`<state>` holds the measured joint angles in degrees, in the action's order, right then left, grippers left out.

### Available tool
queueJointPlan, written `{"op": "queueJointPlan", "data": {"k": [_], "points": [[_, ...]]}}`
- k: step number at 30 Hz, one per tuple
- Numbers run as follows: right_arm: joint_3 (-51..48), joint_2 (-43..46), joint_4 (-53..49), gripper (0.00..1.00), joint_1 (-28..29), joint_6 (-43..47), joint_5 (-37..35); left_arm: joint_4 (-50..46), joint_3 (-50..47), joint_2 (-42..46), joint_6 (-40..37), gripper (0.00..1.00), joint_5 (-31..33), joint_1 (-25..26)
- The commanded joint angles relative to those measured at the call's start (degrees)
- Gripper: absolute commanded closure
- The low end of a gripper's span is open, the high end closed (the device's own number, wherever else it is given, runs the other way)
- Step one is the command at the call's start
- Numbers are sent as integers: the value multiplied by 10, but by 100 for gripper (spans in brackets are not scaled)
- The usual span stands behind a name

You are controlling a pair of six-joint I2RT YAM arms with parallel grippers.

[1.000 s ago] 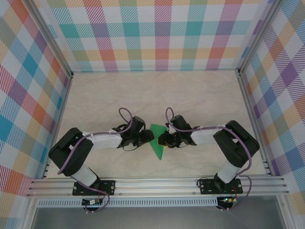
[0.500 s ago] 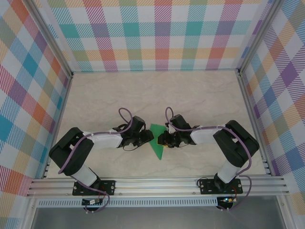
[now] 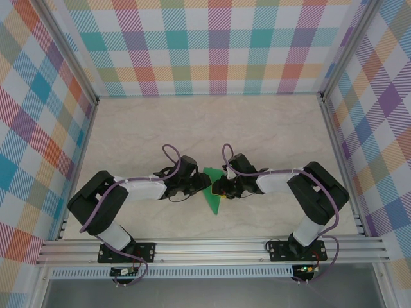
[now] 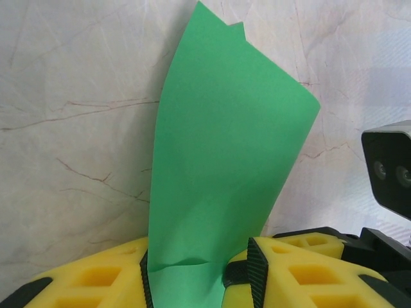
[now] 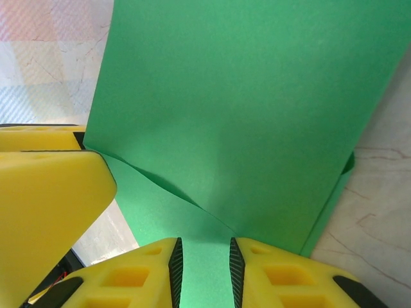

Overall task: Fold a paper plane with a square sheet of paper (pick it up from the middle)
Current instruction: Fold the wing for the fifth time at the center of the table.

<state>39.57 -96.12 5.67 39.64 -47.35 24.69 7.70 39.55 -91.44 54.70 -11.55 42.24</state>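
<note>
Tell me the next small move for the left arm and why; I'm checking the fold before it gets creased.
Probably close the left gripper gently until it pinches the square sheet of paper. The green sheet bows loosely through its jaws, wrinkled at the base, while the right gripper straddles the opposite side. A firmer hold should steady it for creasing.

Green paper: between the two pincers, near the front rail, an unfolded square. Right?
Not unfolded. The green paper is folded: the top external view shows a narrow triangle, and the left wrist view shows doubled layers. It is between the left pincer and the right pincer, near the front rail.
</note>
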Motion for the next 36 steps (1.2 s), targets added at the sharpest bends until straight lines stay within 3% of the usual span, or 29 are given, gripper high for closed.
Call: {"op": "queueJointPlan", "data": {"k": [1, 4, 8, 18, 20, 28, 36], "points": [[13, 6, -36, 71, 2, 13, -9, 10, 2, 14, 4, 64, -5, 5], [19, 25, -66, 71, 3, 20, -30, 14, -1, 17, 9, 78, -3, 5], [20, 56, -113, 71, 3, 32, -70, 19, -5, 23, 15, 87, -1, 8], [35, 32, -118, 73, 3, 38, -71, 6, -14, 44, 19, 89, 25, 27], [41, 20, -124, 74, 3, 50, -75, 5, -16, 47, 19, 88, 28, 30], [61, -15, -155, 74, 3, 115, -86, -21, -8, 51, -20, 64, 37, 27], [68, -30, -160, 74, 1, 142, -79, 8, 0, 24, -48, 60, -21, -8]]}}
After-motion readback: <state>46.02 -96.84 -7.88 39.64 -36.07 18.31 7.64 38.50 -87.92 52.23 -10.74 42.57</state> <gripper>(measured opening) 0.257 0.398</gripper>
